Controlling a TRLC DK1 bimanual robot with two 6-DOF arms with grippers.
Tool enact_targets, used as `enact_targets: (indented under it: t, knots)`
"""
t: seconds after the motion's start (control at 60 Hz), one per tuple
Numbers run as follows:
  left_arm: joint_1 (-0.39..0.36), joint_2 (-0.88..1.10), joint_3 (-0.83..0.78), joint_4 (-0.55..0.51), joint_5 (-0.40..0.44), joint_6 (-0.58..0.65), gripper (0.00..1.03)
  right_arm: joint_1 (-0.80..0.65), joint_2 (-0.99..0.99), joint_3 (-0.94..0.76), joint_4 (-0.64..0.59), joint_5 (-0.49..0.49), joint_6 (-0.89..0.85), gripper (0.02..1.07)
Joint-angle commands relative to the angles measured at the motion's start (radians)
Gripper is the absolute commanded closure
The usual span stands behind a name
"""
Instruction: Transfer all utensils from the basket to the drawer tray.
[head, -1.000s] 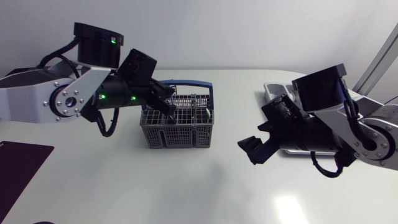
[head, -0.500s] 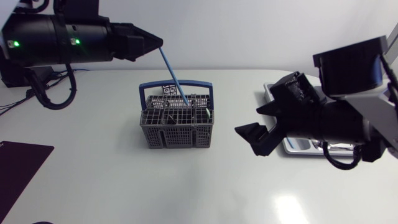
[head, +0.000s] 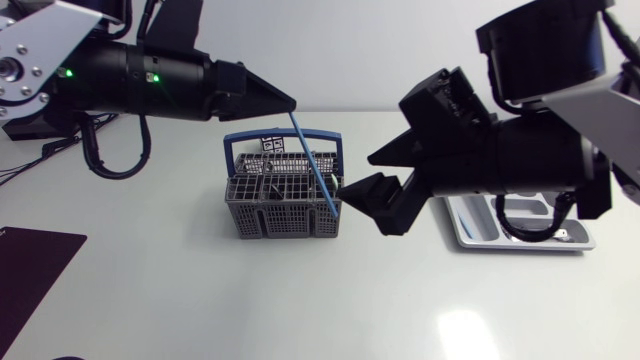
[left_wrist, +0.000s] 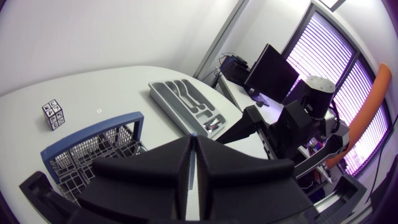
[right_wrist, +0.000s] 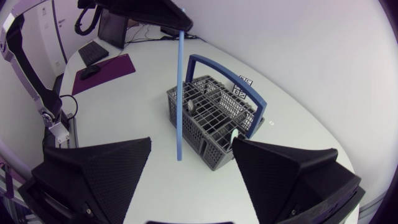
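Left claw (right_wrist: 169, 17) pinching blue utensil (right_wrist: 180, 93), grey basket (right_wrist: 198, 134) beyond spread right claw (right_wrist: 191, 151)

Left arm (head: 130, 75): matte black cylindrical link with green lights, silver-grey plate dotted with screws, looped black cable. Right arm (head: 520, 155): bulky black housings, pale grey panel, black cable. Left tool (head: 288, 104) and right tool (head: 358, 176): broad matte black wedges.

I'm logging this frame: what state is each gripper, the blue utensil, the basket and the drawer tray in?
Left gripper: shut on the blue utensil's top end.
Right gripper: open, holding nothing.
Blue utensil: held up in the air, lower end free.
Basket: upright, handle up, utensils inside.
Drawer tray: flat on the table, partly hidden by the right arm.
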Motion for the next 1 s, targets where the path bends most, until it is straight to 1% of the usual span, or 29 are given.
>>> enact_targets:
  t: [0.0, 0.083, 0.117, 0.217, 0.283, 0.367, 0.467, 0.517, 0.617, 0.733, 0.783, 0.85, 0.9, 0.933, 0.983]
  knots:
    - [-0.003, 0.032, 0.04, -0.006, 0.032, -0.038, 1.0, 0.017, 0.056, 0.031, -0.015, -0.013, 0.023, 0.17]
    - [0.0, 0.047, 0.047, -0.007, 0.06, -0.055, 1.0, 0.017, 0.104, 0.05, -0.012, -0.03, 0.025, 0.18]
    - [0.001, 0.052, 0.05, -0.007, 0.066, -0.06, 1.0, 0.017, 0.116, 0.053, -0.001, -0.033, 0.023, 0.24]
    - [0.004, 0.064, 0.058, -0.02, 0.089, -0.064, 1.0, 0.023, 0.143, 0.062, 0.014, -0.047, 0.023, 0.35]
    - [0.009, 0.07, 0.058, -0.021, 0.111, -0.077, 1.0, 0.025, 0.156, 0.062, 0.027, -0.047, 0.023, 0.48]
    - [0.009, 0.075, 0.06, -0.021, 0.112, -0.077, 1.0, 0.025, 0.16, 0.06, 0.04, -0.047, 0.022, 0.63]
    - [0.009, 0.082, 0.063, -0.023, 0.115, -0.078, 1.0, 0.025, 0.165, 0.059, 0.045, -0.05, 0.014, 0.79]
    - [0.009, 0.084, 0.064, -0.023, 0.117, -0.078, 1.0, 0.025, 0.165, 0.057, 0.045, -0.055, 0.014, 0.81]
    - [0.01, 0.087, 0.067, -0.024, 0.117, -0.078, 1.0, 0.031, 0.17, 0.051, 0.047, -0.055, 0.011, 0.94]
    - [0.01, 0.085, 0.069, -0.024, 0.117, -0.078, 1.0, 0.037, 0.177, 0.046, 0.04, -0.052, 0.008, 0.99]
    - [0.012, 0.087, 0.07, -0.024, 0.117, -0.08, 0.98, 0.035, 0.179, 0.045, 0.036, -0.053, 0.008, 1.01]
    - [0.012, 0.085, 0.073, -0.026, 0.117, -0.081, 0.91, 0.037, 0.179, 0.04, 0.027, -0.053, 0.005, 1.01]
    - [0.01, 0.085, 0.081, -0.026, 0.117, -0.083, 0.82, 0.037, 0.179, 0.04, 0.013, -0.055, -0.003, 1.01]
    - [0.01, 0.085, 0.087, -0.026, 0.117, -0.083, 0.79, 0.04, 0.179, 0.039, 0.004, -0.059, -0.006, 1.01]
    - [0.013, 0.082, 0.103, -0.026, 0.117, -0.084, 0.71, 0.04, 0.176, 0.037, -0.012, -0.07, -0.007, 1.01]
